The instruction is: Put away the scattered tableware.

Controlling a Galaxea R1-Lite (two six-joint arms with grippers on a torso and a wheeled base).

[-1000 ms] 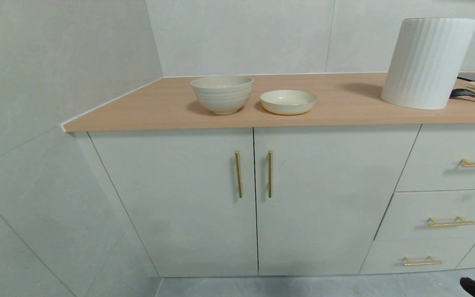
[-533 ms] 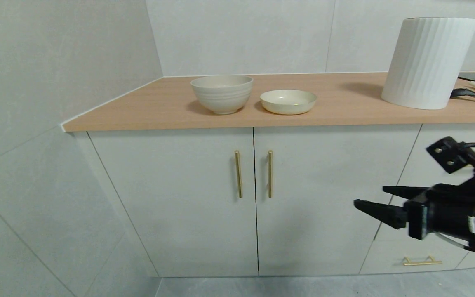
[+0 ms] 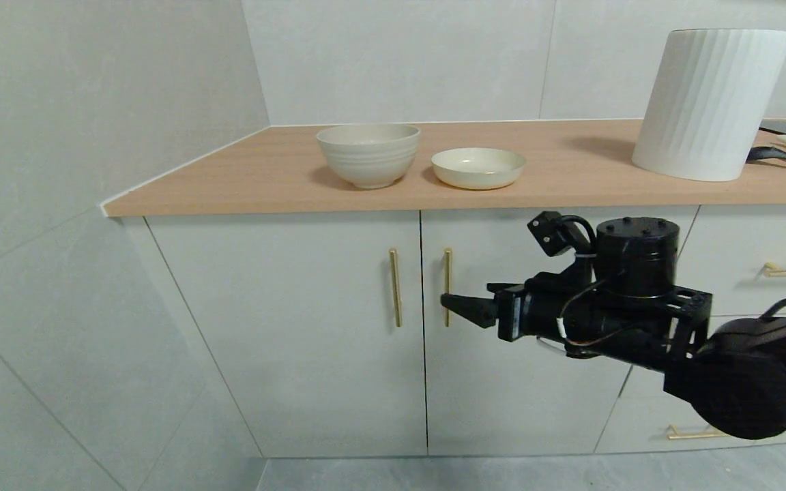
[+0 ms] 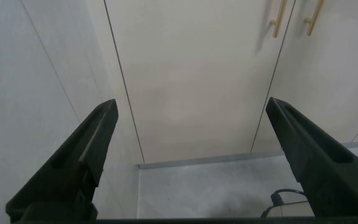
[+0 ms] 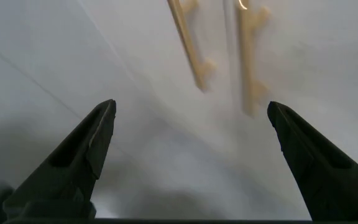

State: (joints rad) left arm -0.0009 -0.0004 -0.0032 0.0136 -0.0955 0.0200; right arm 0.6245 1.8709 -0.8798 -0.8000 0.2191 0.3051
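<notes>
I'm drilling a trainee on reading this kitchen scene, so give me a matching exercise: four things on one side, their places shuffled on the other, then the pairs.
1. deep bowl
2. shallow dish
3. white ribbed canister
4. right pincer

A. in front of the cabinet door handles
B. on the countertop, right of both dishes
C. on the countertop, left of the dish
D. on the countertop, between bowl and canister

Pairs: 1-C; 2-D; 3-B; 4-A.

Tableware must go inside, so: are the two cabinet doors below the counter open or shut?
Shut. The left door and right door sit flush, with only a thin seam between them.
</notes>
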